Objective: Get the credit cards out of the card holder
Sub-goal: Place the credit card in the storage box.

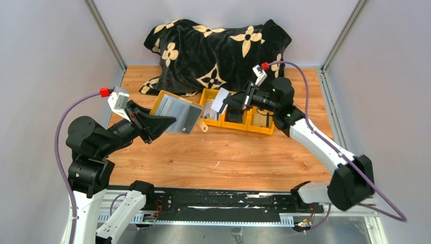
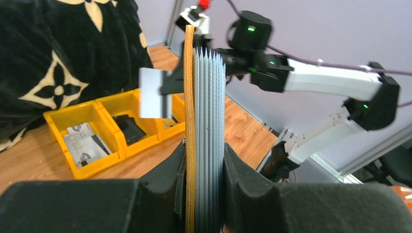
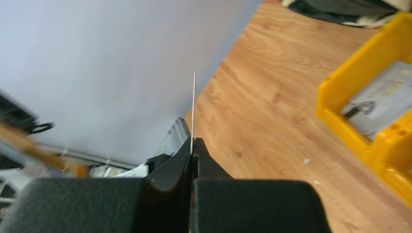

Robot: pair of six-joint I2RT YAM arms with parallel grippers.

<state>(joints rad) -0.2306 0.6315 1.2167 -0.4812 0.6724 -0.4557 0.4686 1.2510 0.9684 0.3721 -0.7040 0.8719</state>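
Observation:
My left gripper [image 1: 163, 122] is shut on the card holder [image 1: 178, 114] and holds it up above the table. The left wrist view shows the holder edge-on between the fingers, with its mustard-yellow flap [image 2: 189, 111] and blue-grey accordion pockets [image 2: 210, 111]. My right gripper [image 1: 233, 101] is shut on a pale credit card [image 1: 219, 100] and holds it in the air over the yellow bins, apart from the holder. The card shows flat in the left wrist view [image 2: 154, 99] and edge-on in the right wrist view [image 3: 194, 107]. At least one card sits in the pockets.
A row of three yellow bins [image 1: 254, 128] stands to the right of the holder. The left bin [image 2: 68, 116] holds pale flat items, the middle one a black lump [image 1: 234, 116], the right one a beige item [image 1: 262, 118]. A black flowered blanket [image 1: 213, 51] lies at the back.

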